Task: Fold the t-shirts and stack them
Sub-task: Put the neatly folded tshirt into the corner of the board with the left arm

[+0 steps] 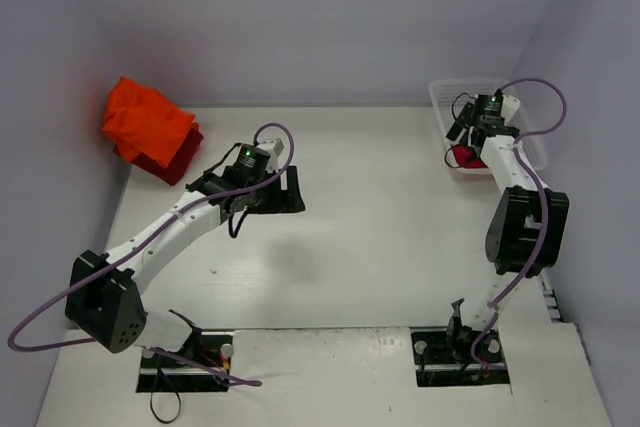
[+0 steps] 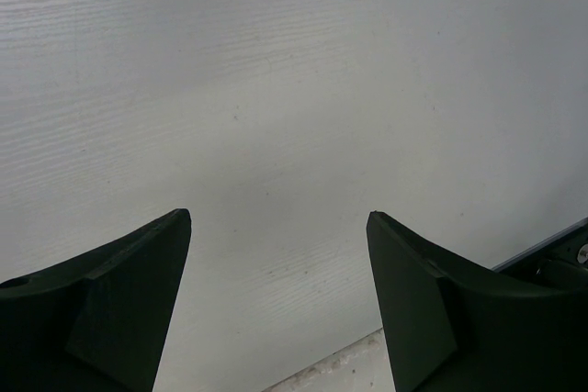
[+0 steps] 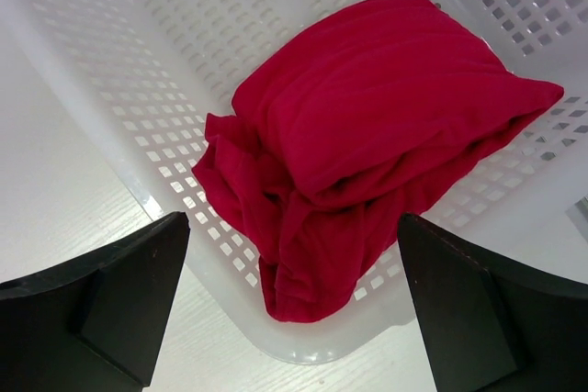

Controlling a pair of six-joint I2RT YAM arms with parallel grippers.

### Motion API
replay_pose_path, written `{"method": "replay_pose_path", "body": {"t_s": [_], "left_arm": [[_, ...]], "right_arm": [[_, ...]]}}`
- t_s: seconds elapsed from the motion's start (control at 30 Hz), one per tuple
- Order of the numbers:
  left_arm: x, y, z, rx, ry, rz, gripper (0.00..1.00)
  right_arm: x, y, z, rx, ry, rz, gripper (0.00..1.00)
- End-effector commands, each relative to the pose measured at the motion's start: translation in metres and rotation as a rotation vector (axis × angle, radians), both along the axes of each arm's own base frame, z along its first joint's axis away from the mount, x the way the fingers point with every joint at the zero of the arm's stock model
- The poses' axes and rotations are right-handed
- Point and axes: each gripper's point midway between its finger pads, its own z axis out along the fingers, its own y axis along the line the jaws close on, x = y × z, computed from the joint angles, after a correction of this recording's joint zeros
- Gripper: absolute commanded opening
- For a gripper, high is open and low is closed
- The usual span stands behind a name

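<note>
A bright orange t-shirt lies folded on a dark red t-shirt at the far left of the table. A crimson-pink t-shirt lies crumpled in the white mesh basket; a bit of it shows in the top view. My right gripper is open and empty just above this shirt, over the basket's near rim; it also shows in the top view. My left gripper is open and empty over bare table, right of the stack in the top view.
The white basket stands at the far right, against the right wall. Grey walls enclose the table on the left, back and right. The two arm bases sit at the near edge.
</note>
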Motion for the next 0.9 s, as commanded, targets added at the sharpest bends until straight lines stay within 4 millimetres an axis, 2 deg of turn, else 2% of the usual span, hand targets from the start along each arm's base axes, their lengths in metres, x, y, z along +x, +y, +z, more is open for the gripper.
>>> {"method": "replay_pose_path", "body": {"t_s": [0.0, 0.3, 0.53, 0.67, 0.87], "left_arm": [[0.014, -0.002, 0.03, -0.03, -0.088, -0.005, 0.72], [0.015, 0.009, 0.026, -0.007, -0.08, 0.01, 0.72], [0.02, 0.012, 0.019, -0.001, -0.072, 0.017, 0.72], [0.026, 0.012, 0.015, 0.0, -0.061, 0.015, 0.72], [0.029, 0.013, 0.009, -0.008, -0.047, 0.015, 0.72]], "right_arm": [[0.012, -0.003, 0.002, 0.002, -0.051, -0.019, 0.92], [0.012, -0.014, -0.011, 0.004, -0.04, -0.036, 0.76], [0.01, -0.034, -0.012, 0.003, -0.053, -0.072, 0.76], [0.01, -0.047, -0.015, 0.013, -0.056, -0.086, 0.73], [0.019, -0.05, -0.023, 0.036, -0.061, -0.085, 0.7]]}}
